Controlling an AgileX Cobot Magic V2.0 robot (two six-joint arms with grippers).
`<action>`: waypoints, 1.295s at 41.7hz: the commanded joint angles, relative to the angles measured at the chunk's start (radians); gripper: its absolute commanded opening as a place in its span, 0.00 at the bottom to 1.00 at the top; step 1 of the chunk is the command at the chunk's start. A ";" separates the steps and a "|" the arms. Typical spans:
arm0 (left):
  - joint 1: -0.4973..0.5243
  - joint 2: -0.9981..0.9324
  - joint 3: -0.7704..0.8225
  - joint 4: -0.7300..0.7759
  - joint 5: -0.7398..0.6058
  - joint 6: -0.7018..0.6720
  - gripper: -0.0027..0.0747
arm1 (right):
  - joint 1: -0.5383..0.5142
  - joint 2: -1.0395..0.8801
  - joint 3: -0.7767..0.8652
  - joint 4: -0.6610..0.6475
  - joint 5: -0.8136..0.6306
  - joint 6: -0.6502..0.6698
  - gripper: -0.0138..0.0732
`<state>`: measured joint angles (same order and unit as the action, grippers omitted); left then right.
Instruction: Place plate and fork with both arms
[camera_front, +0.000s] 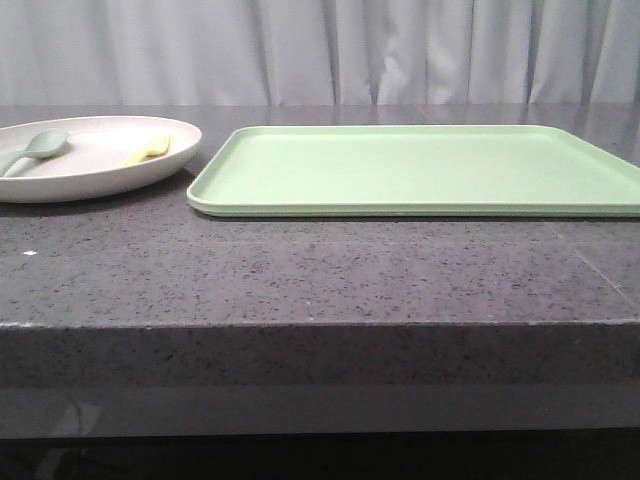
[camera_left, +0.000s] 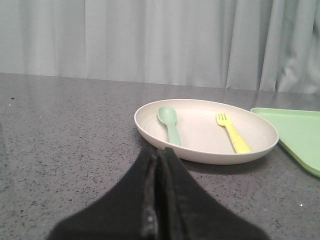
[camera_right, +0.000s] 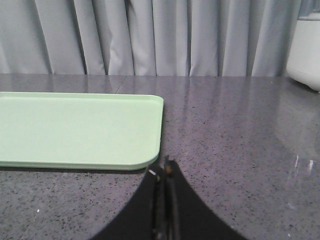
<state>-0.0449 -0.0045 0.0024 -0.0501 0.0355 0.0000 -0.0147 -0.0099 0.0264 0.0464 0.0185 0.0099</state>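
Fork and spoon are seen lying inside the plate just ahead of the closed, empty left gripper; the right gripper, also closed, is held near the tray.

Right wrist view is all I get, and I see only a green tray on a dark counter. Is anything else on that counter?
Observer: Yes, a pale plate sits just off the tray's left end.
Operator: Is the plate bare?
Observer: No, a yellow fork and a grey-green spoon lie in it, apart from each other.
Operator: Where is the other arm?
Observer: The left gripper sits short of the plate, its jaws shut on nothing.
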 joint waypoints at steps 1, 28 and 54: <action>-0.001 -0.024 0.009 -0.003 -0.088 -0.013 0.01 | -0.004 -0.019 -0.005 -0.002 -0.083 -0.010 0.02; -0.001 -0.024 0.009 -0.003 -0.088 -0.013 0.01 | -0.004 -0.019 -0.005 -0.002 -0.083 -0.010 0.02; -0.001 0.050 -0.401 -0.006 0.160 -0.013 0.01 | -0.003 0.020 -0.335 -0.002 0.108 -0.010 0.02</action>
<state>-0.0449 0.0021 -0.2755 -0.0501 0.2024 0.0000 -0.0147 -0.0099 -0.1974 0.0464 0.1336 0.0099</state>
